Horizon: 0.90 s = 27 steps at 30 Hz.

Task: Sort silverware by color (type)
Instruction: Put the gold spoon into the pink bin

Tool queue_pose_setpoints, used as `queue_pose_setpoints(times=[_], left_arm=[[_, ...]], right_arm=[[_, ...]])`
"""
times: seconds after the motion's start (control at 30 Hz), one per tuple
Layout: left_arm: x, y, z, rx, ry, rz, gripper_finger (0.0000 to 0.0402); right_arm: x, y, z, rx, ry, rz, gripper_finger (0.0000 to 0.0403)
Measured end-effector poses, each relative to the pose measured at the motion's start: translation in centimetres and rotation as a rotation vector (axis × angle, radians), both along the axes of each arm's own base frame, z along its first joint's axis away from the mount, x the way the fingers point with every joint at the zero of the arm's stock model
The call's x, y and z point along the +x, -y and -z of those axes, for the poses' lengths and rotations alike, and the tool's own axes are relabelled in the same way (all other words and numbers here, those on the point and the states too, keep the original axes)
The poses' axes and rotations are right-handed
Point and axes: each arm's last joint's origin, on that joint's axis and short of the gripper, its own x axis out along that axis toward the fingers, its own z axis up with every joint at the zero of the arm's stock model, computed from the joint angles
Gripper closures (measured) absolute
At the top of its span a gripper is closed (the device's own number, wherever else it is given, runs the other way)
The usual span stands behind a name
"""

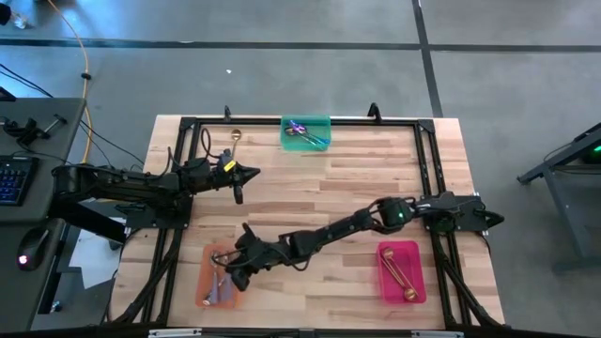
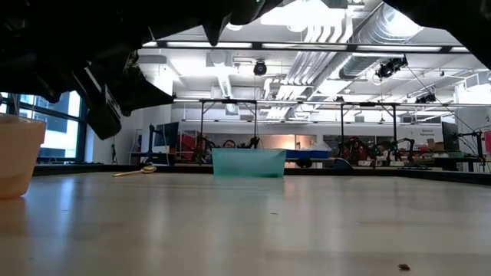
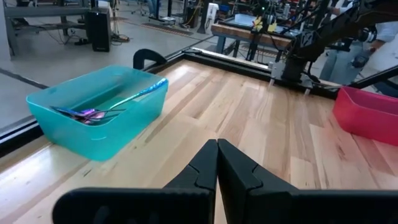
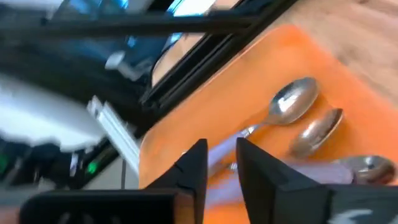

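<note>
Right pincer [image 4: 217, 163] sits over the orange tray [image 1: 208, 255], fingers slightly spread with a narrow gap; a blurred lavender handle shows in that gap, can't tell if it's pinched or loose. Just past the fingertips, silver spoons [image 4: 292, 102] lie in the tray, bowls up, side by side and partly overlapping. From above, the right arm stretches from the far side of the surface [image 1: 319, 188] diagonally across to the tray.

Left pincer [image 3: 217, 163] is pressed together, nothing in it, hovering above bare surface, well apart from the orange tray and toward the teal tray [image 3: 93, 118]. Teal tray holds iridescent spoons [image 3: 93, 112] leaning along its wall.

One gold spoon [image 1: 236, 143] lies loose on the surface, beyond the left pincer and beside the teal tray; the low view shows it flat on the wood.

Pink tray [image 1: 401, 272] sits across the surface from the orange tray, at the same edge, with gold spoons [image 1: 398, 274] inside.
</note>
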Motion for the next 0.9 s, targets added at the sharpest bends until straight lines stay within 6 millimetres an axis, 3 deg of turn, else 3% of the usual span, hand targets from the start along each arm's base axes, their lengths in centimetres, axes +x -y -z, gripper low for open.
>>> queue_pose_setpoints(times=[0.17,0.3,0.4,0.5,0.7,0.9], left_arm=[[0.0,0.0,0.3,-0.024,-0.020,-0.004,0.0401],[-0.2,-0.3,0.7,-0.080,-0.051,-0.035,0.0401],[-0.6,-0.9,1.1,-0.127,-0.078,-0.083,0.0401],[-0.9,-1.6,1.5,-0.147,-0.114,-0.132,0.0401],[-1.7,-3.0,2.1,-0.215,-0.223,-0.241,0.0401],[-2.1,-4.2,1.6,-0.249,-0.378,-0.456,0.0391]], right_arm=[[-0.4,0.9,-2.1,-0.117,-0.003,-0.170,0.0326],[-1.6,2.2,-4.9,-0.312,-0.060,-0.252,0.0368],[-2.5,3.6,-5.6,-0.479,-0.138,-0.202,0.0396],[-2.5,5.1,-4.6,-0.540,-0.123,-0.193,0.0397],[-3.3,8.6,-0.2,-0.474,0.057,-0.198,0.0402],[-7.2,12.2,-0.4,-0.444,0.124,-0.132,0.0403]])
